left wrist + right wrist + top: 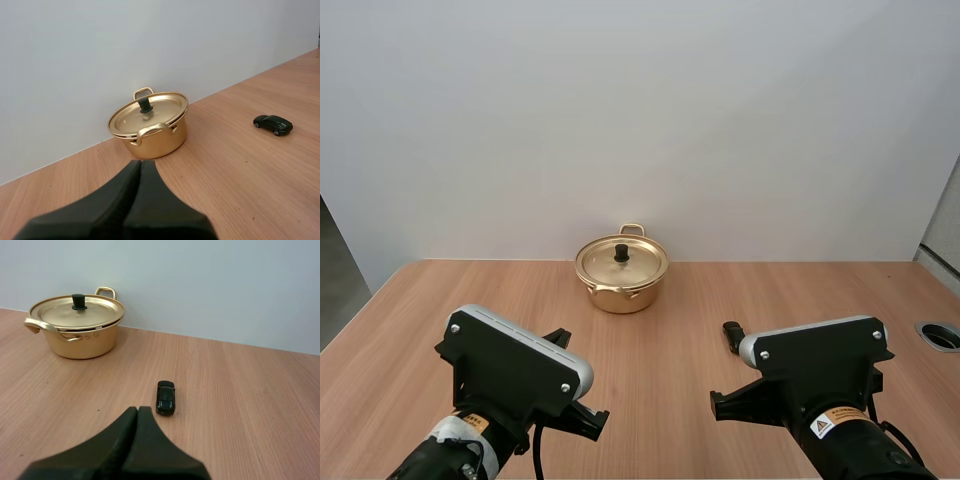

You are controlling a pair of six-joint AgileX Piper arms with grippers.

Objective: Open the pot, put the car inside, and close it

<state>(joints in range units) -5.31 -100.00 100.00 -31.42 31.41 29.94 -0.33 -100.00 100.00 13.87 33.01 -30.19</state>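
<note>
My worktop [670, 330] holds a lidded gold pot [620, 292] and, well apart, a black car [165, 397] near my right pincer [138, 409], clenched empty like my left pincer [140, 163].

- Pot [621, 290]: gold with a satin finish. Its handles are the same gold.
- Lid [642, 263]: gold, matching the pot. Knob [621, 253]: black.
- Car [165, 397], at 4 o'clock from the pot in the high view: glossy black.
- Table [660, 335]: light brown wood with a fine straight grain.
- Wall [640, 120]: plain pale grey-white, no pattern.
- Left gripper [140, 167] and right gripper [138, 412]: matte black.
- Left arm [510, 362] and right arm [820, 362]: black casing with a silver-grey top band.
- Label [823, 427] on the right arm: white with a yellow triangle.
</note>
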